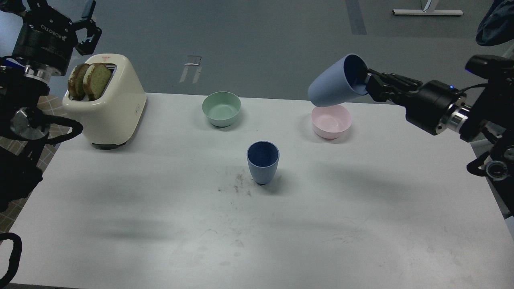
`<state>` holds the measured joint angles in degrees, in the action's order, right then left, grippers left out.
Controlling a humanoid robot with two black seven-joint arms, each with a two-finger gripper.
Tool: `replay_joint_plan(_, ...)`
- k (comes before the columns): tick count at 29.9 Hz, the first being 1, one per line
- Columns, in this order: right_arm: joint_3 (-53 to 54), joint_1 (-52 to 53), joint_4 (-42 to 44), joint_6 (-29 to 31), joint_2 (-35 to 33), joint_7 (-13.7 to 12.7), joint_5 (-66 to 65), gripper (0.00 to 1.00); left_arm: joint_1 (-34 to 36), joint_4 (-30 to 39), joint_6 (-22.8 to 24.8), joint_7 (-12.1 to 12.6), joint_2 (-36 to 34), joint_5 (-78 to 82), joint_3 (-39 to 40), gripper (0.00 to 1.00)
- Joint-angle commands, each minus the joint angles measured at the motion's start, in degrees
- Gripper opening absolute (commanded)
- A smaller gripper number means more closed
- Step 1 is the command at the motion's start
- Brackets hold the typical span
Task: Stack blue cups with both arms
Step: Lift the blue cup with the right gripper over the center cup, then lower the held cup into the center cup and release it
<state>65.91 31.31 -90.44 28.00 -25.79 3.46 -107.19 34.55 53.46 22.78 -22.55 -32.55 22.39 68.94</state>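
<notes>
From the head view, a white bench (160,224) fills most of the frame, with faint dark scuffs near its centre. Just beyond those scuffs, slightly toward 1 o'clock of centre, stands one matte dusty-blue handleless plastic tumbler (262,161), upright, mouth up, apart from everything else.

The second dusty-blue tumbler (335,82) is off the bench, up at about 2 o'clock, tipped steeply so its rounded base points toward 8 o'clock and its open mouth faces the right arm. The right gripper (366,83) holds it by the rim, one of its jaws inside the mouth and the set clamped on the wall (the other finger is hard to make out against the dark inside). This raised cup hangs nearer the camera than a pale pink round bowl (331,121), which sits on the bench and is partly overlapped by it in the picture.

At 12 o'clock sits a mint-green round bowl (221,108), well apart from the pink one. At 10 o'clock stands a cream-coloured toaster (110,104) with two slices of browned bread (90,80) poking from its slots.

The left gripper (89,30) is raised at 10 o'clock, nearer the camera than the toaster and up to its left in the picture; its jaws stand apart, holding nothing.
</notes>
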Motion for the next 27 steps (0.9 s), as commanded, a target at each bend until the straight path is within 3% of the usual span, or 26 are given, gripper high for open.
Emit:
replay_joint_plan(1,-8.1,7.6,3.9,0.0,5.4,-2.1,-0.2,0.0,0.0,0.0,0.0,0.0,-0.1,-0.1,0.1,0.98)
replay_joint_plan(5,-16.1,14.3,9.3,0.0,8.6,-2.9,-0.2,0.0,0.0,0.1,0.0,0.0,-0.1,-0.1,0.1,0.98)
replay_joint_plan(13,-23.6,16.2,11.1,0.0,10.6,-5.0,-0.4,0.0,-0.1,0.0,0.0,0.0,-0.1,-0.1,0.1,0.98)
replay_joint_plan(27,-28.0,16.8,11.5,0.0,10.5,-5.4,-0.8,0.0,0.0,0.1,-0.1,0.0,0.5,-0.1,0.1,0.98)
